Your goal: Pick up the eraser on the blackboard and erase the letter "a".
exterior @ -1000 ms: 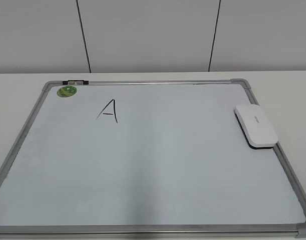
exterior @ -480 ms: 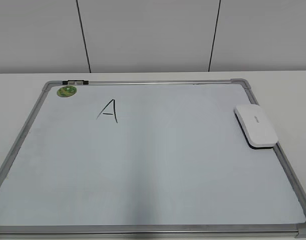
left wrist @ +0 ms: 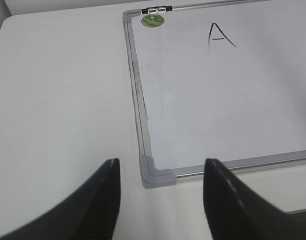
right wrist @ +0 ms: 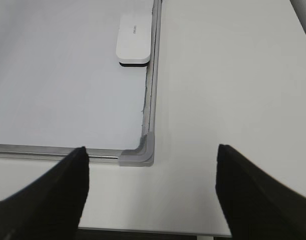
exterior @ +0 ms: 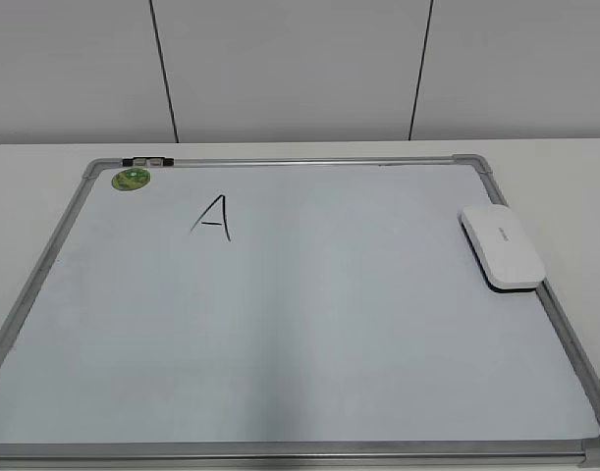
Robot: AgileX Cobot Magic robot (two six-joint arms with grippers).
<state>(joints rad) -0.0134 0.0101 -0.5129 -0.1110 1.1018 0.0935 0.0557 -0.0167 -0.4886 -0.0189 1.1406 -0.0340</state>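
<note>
The table (exterior: 565, 177) carries the blackboard (exterior: 280, 162), its near edge cut off in the exterior view. The eraser (exterior: 502, 246) lies flat at its right frame. The only letter showing is an angular "A" (exterior: 212, 217). Left hand (left wrist: 160, 200) and right hand (right wrist: 150, 195) hang apart, empty, fingertips in view. Nothing has moved since earlier.

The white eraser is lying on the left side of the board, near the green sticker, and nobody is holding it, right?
Not quite. The eraser lies at the board's right edge, far from the green sticker, as the exterior view shows. Nothing holds it.
</note>
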